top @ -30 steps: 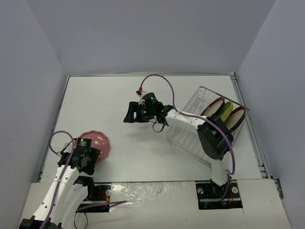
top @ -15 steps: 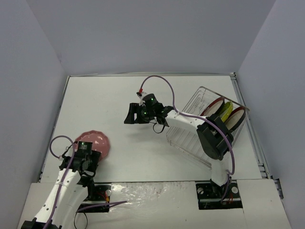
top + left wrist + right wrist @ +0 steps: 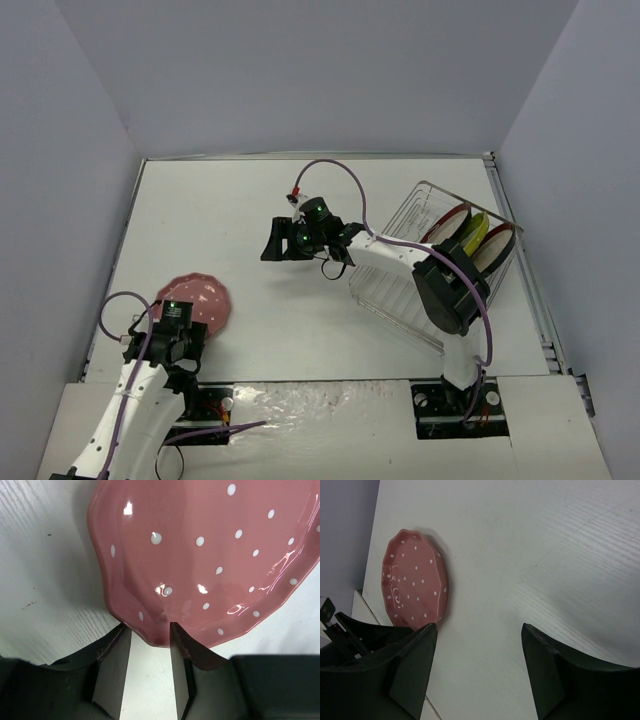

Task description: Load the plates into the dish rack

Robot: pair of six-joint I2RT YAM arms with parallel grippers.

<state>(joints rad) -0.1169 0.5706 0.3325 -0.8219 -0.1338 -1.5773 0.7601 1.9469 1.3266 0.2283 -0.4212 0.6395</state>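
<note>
Left gripper [image 3: 148,628]: jaws parted, nothing clamped. The near scalloped rim of the pink plate [image 3: 210,555] sits right at my fingertips [image 3: 125,630] and dips slightly into the gap between them. I cannot tell whether either pad touches it. From there the plate spreads ahead and to the right of this hand, lying on the white table [image 3: 220,210] with its white dots facing up.

Right gripper [image 3: 479,628]: jaws wide apart and empty, hanging over bare table. The same pink plate lies well ahead of this hand and off to its left, clear of both fingers.

The dish rack [image 3: 385,285] stands behind the right gripper, beside that arm's forearm and well apart from my left hand. Three plates stand on edge in its far end, side by side:
- one dark-red-rimmed plate [image 3: 450,222]
- the yellow-green plate [image 3: 478,232], in the middle
- the second dark-red-rimmed plate [image 3: 497,250]

The pink plate is the only one outside the rack, at the table's near left corner as seen from overhead.
</note>
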